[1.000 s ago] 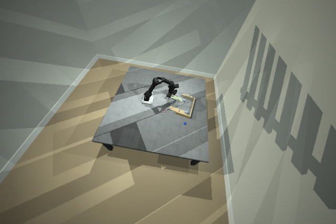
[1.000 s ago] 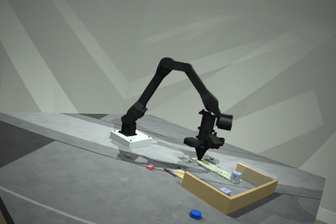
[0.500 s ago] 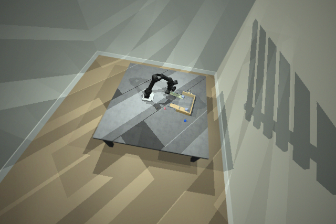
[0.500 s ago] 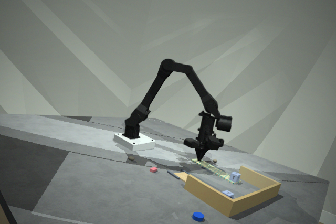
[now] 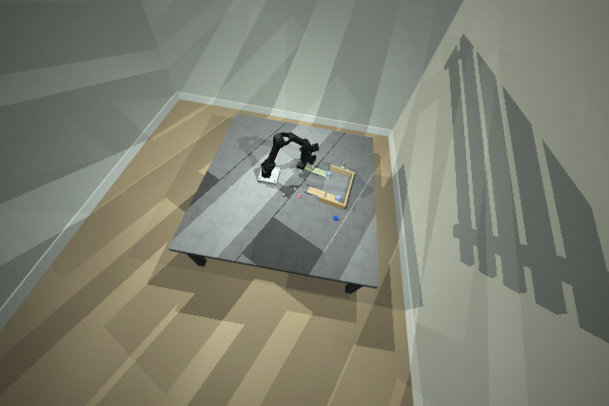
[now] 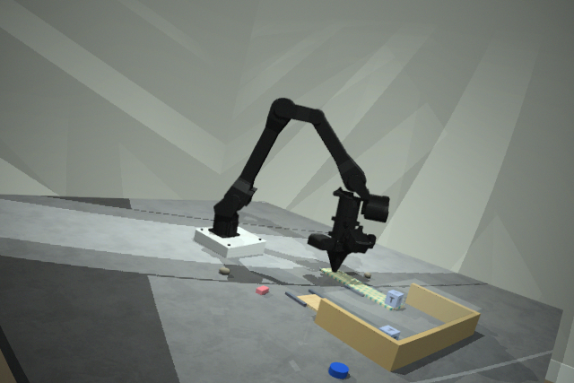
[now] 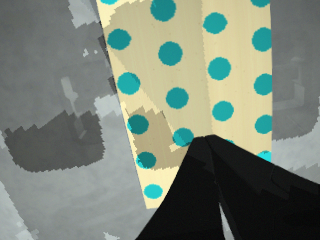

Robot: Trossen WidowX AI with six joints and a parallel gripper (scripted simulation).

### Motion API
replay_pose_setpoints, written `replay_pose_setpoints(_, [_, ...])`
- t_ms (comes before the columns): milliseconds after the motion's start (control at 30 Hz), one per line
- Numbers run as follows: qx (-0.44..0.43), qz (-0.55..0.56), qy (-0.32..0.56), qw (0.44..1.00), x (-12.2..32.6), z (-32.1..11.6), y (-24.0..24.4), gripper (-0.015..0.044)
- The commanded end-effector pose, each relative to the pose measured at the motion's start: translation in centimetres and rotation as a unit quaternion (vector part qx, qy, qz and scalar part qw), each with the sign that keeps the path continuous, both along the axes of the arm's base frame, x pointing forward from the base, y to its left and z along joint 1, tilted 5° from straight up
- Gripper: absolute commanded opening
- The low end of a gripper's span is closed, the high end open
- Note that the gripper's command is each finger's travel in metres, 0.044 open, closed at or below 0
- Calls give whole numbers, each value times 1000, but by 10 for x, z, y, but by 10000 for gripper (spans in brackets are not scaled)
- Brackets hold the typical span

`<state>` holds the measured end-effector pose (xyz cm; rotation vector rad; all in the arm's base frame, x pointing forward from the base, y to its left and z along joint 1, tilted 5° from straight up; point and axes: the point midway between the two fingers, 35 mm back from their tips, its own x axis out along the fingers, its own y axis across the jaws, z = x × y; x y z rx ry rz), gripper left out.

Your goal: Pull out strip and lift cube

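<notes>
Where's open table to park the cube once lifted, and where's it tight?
Roomiest: the grey stretch bordered by the pink block, blue disc and the table's near edge. Tight: inside the wooden tray, with both cubes, and at its mouth, where the shut gripper presses the dotted strip.

The strip (image 7: 194, 60) is showing a pale cream ground scattered with teal dots. Riding on it, the labelled cube (image 6: 395, 298) is showing light blue-white faces with a dark letter T. Beside the strip, the tray (image 6: 361, 328) is showing plain tan walls, and another pale blue cube (image 6: 389, 331) is sitting inside them. The gripper (image 6: 336, 267) over the strip is showing solid black. Out from the tray, a blue disc (image 6: 338, 369) and a small pink block (image 6: 262, 290) are lying on the mottled grey table (image 6: 222, 336).
</notes>
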<state>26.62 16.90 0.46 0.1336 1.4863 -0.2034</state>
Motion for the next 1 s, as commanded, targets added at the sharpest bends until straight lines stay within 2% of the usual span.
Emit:
replay_pose_setpoints(0, [-3, 0, 13, 1000, -12, -6, -1, 0])
replay_pose_setpoints(967, [-3, 0, 15, 1000, -57, -9, 7, 0])
